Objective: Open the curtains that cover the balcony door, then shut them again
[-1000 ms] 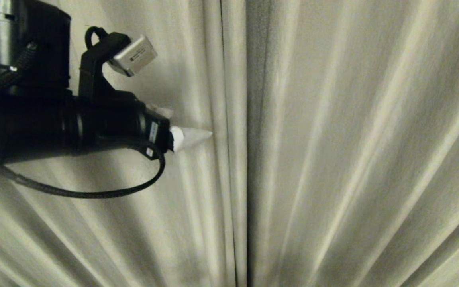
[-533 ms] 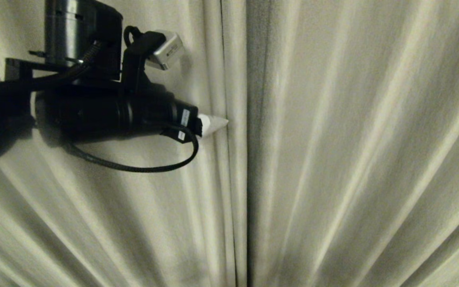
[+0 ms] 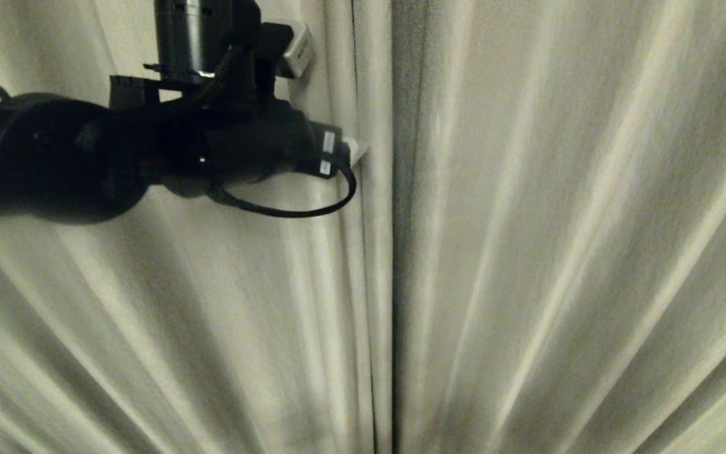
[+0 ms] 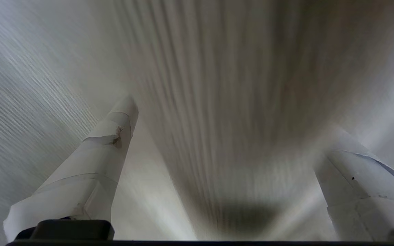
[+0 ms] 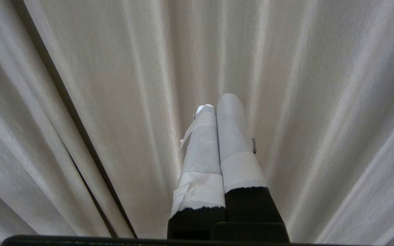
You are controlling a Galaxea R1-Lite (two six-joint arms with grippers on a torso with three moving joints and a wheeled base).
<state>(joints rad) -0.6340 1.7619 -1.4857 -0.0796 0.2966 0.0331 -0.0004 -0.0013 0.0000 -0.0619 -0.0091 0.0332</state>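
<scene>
The curtains fill every view as two pale cream pleated panels, the left panel [image 3: 212,328] and the right panel [image 3: 558,252], meeting at a dark vertical seam [image 3: 392,252]. My left gripper [image 3: 358,150] reaches in from the left, its white tip at the inner edge of the left panel beside the seam. In the left wrist view the left gripper [image 4: 231,116] is open, its taped fingers [image 4: 111,143] spread wide around a bulging fold of curtain [image 4: 224,102]. My right gripper [image 5: 217,102] is shut on nothing, pointing at the right curtain [image 5: 320,102].
The dark gap between the panels [image 5: 63,102] also runs through the right wrist view. The left arm's black cable [image 3: 287,213] loops under its wrist. Only fabric shows behind both arms.
The left arm has moved up and to the right across the left panel. Its fingertip has edged a little closer to the panel's inner edge at the seam.
</scene>
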